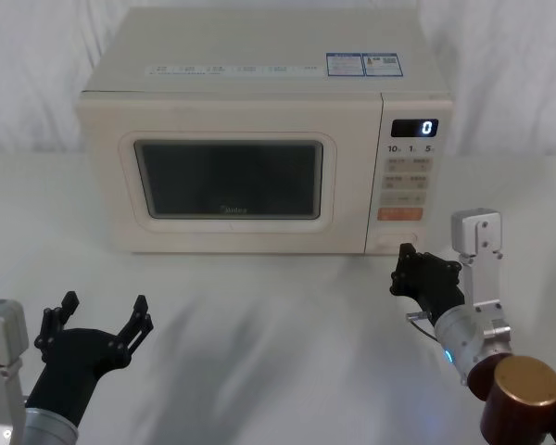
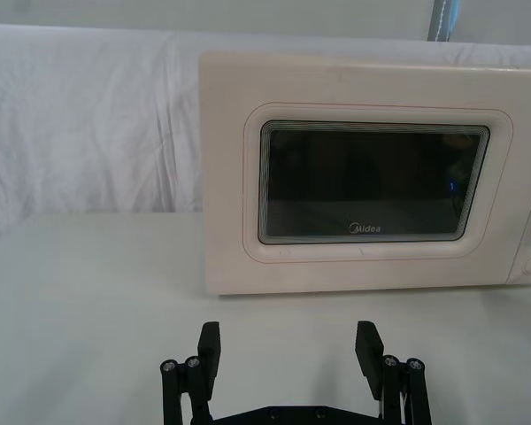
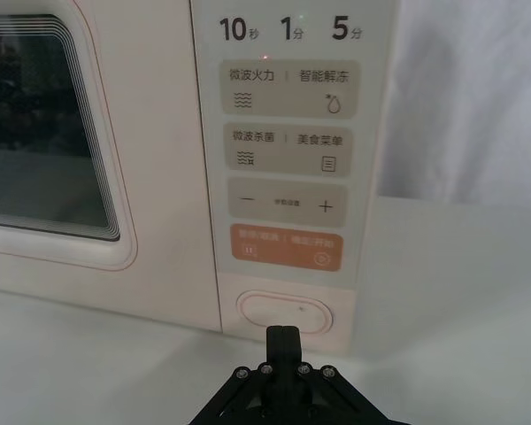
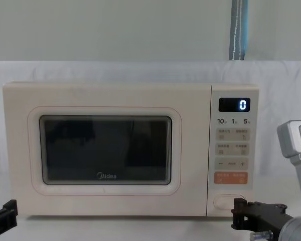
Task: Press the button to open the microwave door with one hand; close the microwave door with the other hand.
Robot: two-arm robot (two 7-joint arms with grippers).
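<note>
The right gripper, pressed together, is held just before the button; the door is shut; the left gripper is spread at 7 o'clock.

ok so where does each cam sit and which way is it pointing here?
Head: high, looking forward and down at the boxy cream microwave; open left gripper and shut right gripper show.
Chest: low, facing the cream glass-windowed door side-on; right gripper at lower right.
Left wrist: behind the left gripper, facing the door.
Right wrist: behind the right gripper, aimed at the wide cream pill-shaped button.
Shared: head, chest and right wrist all show the button.
</note>
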